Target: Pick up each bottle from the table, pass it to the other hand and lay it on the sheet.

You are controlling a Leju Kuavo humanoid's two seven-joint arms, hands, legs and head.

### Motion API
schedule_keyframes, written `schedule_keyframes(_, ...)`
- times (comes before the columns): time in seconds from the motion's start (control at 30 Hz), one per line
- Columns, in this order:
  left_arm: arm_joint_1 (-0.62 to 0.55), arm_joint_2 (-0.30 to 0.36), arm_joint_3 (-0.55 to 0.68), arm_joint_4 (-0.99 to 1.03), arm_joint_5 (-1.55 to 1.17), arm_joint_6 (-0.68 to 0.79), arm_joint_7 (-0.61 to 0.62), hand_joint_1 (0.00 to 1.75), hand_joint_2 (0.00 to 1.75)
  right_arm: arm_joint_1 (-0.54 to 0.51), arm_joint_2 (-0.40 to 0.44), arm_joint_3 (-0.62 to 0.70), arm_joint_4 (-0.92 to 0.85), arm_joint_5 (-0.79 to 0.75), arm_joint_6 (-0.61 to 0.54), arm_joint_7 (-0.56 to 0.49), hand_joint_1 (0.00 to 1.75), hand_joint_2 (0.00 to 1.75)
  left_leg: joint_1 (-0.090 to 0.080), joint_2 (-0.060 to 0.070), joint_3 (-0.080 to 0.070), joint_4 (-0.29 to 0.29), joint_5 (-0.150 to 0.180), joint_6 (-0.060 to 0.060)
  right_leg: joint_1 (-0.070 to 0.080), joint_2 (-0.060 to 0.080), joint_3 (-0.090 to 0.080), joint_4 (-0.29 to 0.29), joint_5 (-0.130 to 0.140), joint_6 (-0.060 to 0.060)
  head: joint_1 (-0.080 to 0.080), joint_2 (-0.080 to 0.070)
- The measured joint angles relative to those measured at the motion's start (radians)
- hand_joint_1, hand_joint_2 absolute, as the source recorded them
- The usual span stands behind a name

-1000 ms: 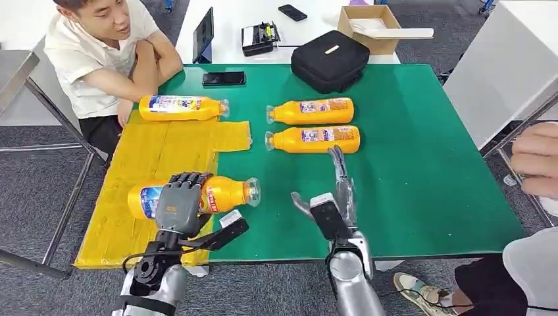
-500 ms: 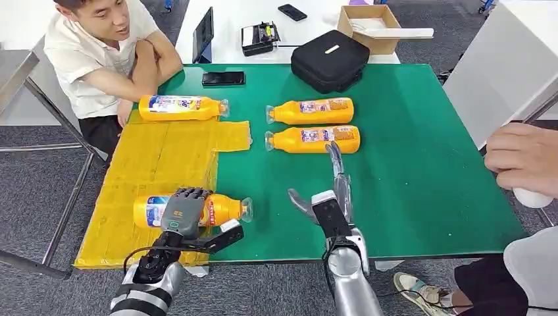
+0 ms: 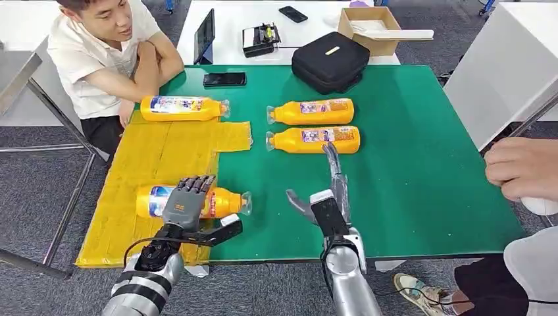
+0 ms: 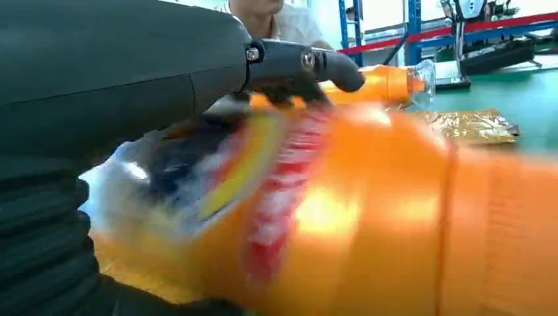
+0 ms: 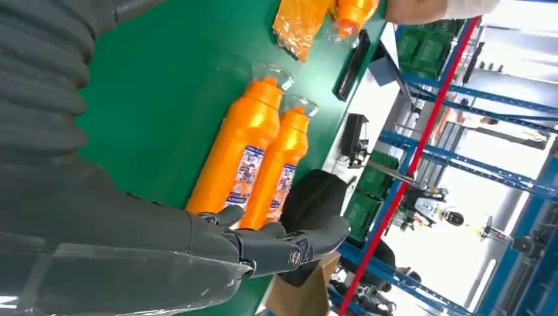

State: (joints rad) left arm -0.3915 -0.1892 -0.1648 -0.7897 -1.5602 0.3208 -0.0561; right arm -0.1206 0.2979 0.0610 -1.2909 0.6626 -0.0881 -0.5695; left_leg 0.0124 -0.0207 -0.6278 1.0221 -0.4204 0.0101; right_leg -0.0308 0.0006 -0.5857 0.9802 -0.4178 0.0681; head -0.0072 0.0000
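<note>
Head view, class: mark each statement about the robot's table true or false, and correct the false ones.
1. Four orange bottles lie on the table. True.
2. The left hand rests on a bottle lying on the yellow sheet. True.
3. The right hand holds a bottle. False: it is empty, fingers apart, just short of the nearer bottle of the pair on the green mat.
4. The black case sits on the yellow sheet. False: it sits at the far edge of the green mat.
5. A bottle stands upright. False: all lie on their sides.
</note>
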Motion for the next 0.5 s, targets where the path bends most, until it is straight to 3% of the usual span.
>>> schedule_keyframes(0.5, -0.066, 0.001, 0.005, 0.098, 0.009, -0.116, 0.015, 0.0, 1.75, -0.016, -0.002, -0.013, 0.042, 0.002, -0.001, -0.018, 0.0, 1.75, 0.0, -0.001, 0.013, -0.001, 0.0, 0.0, 0.0, 0.0, 0.013, -0.001, 0.0, -0.001, 0.0, 0.0)
